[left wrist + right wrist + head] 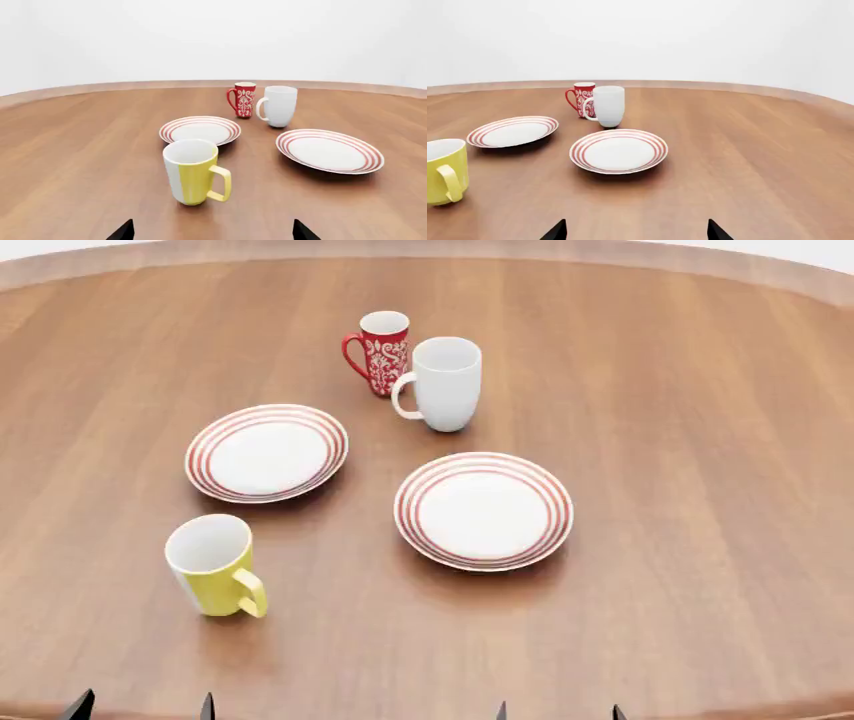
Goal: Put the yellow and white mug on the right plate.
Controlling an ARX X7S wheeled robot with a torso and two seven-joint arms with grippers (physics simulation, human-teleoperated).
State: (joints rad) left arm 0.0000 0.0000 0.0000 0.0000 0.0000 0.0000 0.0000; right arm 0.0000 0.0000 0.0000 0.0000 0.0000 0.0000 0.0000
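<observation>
The table carries two ringed plates: the right plate at centre, bare, and the left plate at its 10 o'clock. The white mug and red mug stand at 12 o'clock, just beside each other. The yellow mug stands upright at 8 o'clock, well apart, path unobstructed; left gripper and right gripper both spread wide, holding nothing.

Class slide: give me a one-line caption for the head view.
Yellow and white mug stands on the table near the left plate; right plate bare, both grippers open.
</observation>
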